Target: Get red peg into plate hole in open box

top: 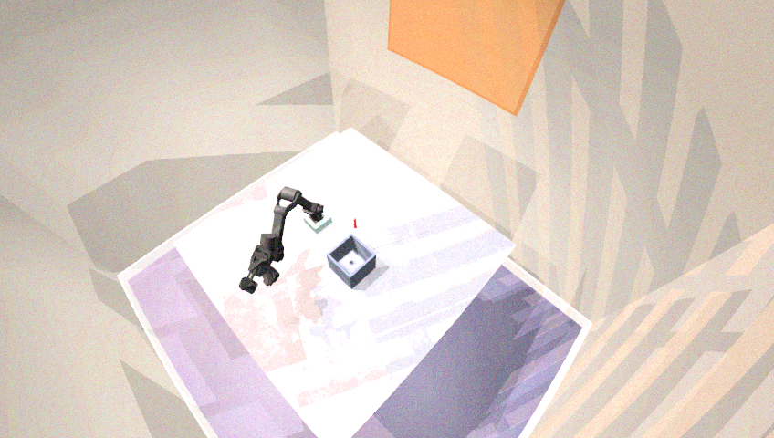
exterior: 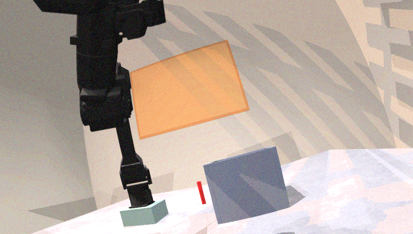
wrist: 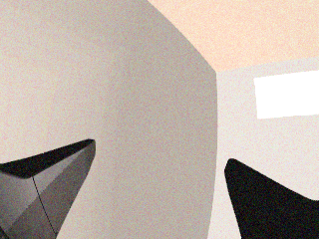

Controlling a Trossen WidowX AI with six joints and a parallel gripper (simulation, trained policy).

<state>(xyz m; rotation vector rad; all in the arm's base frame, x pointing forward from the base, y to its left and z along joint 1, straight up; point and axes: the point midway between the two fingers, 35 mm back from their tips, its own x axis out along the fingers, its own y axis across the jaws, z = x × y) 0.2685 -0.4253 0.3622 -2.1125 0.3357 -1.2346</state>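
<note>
The red peg (top: 355, 223) (exterior: 200, 192) stands upright on the white table, just beyond the open grey box (top: 362, 274) (exterior: 246, 185). Inside the box a pale plate (top: 343, 261) with a small dark hole (top: 351, 263) lies at the bottom. My gripper (top: 259, 281) (wrist: 162, 157) is open and empty. It hangs at the end of the folded arm, well to the left of the box and far from the peg. In the wrist view both fingertips stand wide apart, with only walls and ceiling between them. Neither the peg nor the box shows there.
The arm's base stands on a pale green block (top: 321, 224) (exterior: 144, 214) left of the peg. A large orange translucent panel (top: 466, 43) (exterior: 188, 87) hangs above and behind the table. The table's edge (top: 543, 287) runs to the right of the box.
</note>
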